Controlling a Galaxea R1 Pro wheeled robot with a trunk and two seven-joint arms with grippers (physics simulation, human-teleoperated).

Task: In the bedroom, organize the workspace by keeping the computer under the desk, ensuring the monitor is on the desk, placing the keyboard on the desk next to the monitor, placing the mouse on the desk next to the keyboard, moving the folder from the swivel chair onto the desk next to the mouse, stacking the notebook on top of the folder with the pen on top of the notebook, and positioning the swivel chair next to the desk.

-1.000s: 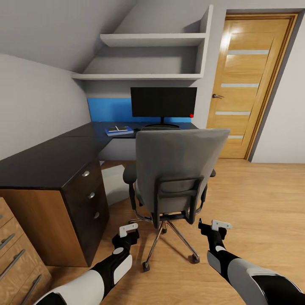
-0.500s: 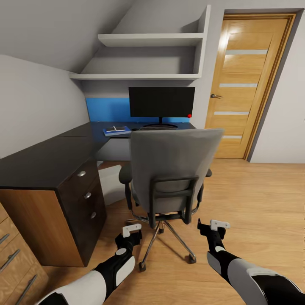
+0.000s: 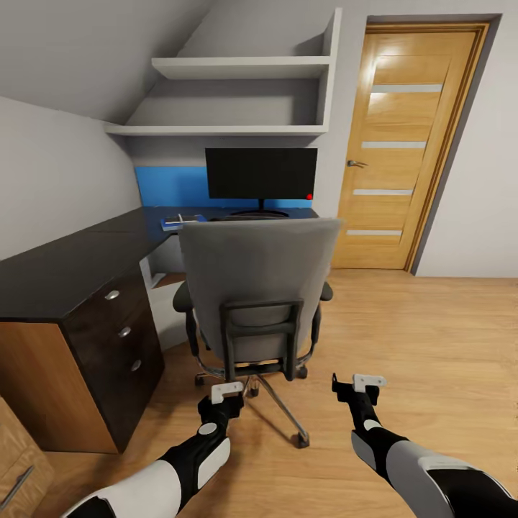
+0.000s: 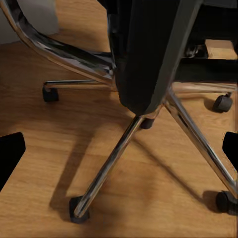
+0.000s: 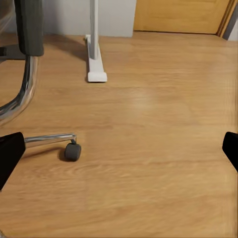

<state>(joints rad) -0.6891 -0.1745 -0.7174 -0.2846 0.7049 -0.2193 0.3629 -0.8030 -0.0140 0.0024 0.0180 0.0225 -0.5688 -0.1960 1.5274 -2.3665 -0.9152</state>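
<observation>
**Now: chair backed toward the robot, desk ahead**

Directly ahead, the chair [image 3: 255, 288] stands on the wooden floor [image 3: 432, 338] with its grey back toward the robot, its chrome base [image 4: 129, 144] and casters on the boards. Beyond it the desk [image 3: 65, 266] runs along the left wall and turns across the far wall under a blue back panel. The monitor [image 3: 260, 174] stands upright on the far part of the desk. Just left of it, partly hidden by the chair back, the blue folder [image 3: 173, 223] lies flat on the desk with something small on top; what it is cannot be told. A pale box, probably the computer [image 3: 160, 316], shows beneath the desk beside the drawer unit.

Both arms reach low and forward. The left gripper [image 3: 223, 396] hangs near the chair base, fingers spread wide with nothing between them. The right gripper [image 3: 360, 385] hangs over bare floor to the chair's right, fingers likewise spread and empty. A wooden door [image 3: 403, 144] stands shut at the right.
</observation>
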